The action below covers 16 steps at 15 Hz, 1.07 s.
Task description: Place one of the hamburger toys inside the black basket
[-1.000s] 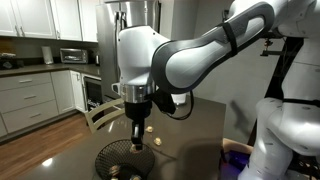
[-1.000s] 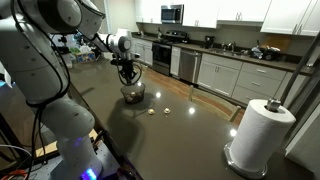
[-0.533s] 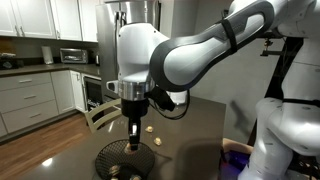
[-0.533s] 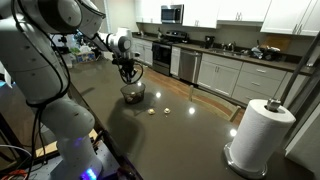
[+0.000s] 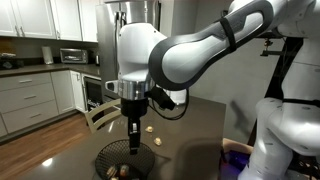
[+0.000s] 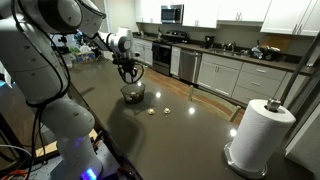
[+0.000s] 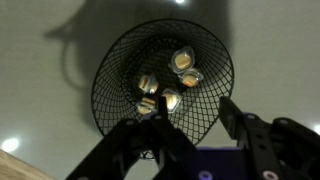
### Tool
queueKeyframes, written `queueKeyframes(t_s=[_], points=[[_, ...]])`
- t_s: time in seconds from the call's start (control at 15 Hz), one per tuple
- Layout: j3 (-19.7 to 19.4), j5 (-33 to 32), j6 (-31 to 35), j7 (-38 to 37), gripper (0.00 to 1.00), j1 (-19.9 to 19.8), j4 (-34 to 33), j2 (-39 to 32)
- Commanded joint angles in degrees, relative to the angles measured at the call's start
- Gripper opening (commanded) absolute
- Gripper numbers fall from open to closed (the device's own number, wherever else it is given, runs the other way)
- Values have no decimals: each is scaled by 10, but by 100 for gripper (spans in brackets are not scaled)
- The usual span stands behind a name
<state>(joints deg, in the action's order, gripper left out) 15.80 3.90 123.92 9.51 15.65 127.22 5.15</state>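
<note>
The round black wire-mesh basket stands on the dark table and shows in both exterior views. Several tan hamburger toys lie on its floor. Two more hamburger toys lie on the table beside it, also seen in an exterior view. My gripper hangs above the basket, its jaws spread apart with nothing between them.
A paper towel roll stands on the table near its corner. A chair back sits at the table's far side. Kitchen counters and cabinets line the walls.
The gripper has risen slightly above the basket; its jaws have opened wider. A toy has been released into the basket.
</note>
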Motion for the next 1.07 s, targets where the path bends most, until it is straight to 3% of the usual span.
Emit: queueKeyframes(t_s=[0.0,0.2,1.0], points=[[-7,13,-5,19,88,1,-5,1],[-8,5,-12,7,100,-1,-5,4],[-14,1,-6,1,100,-2,-1,2]])
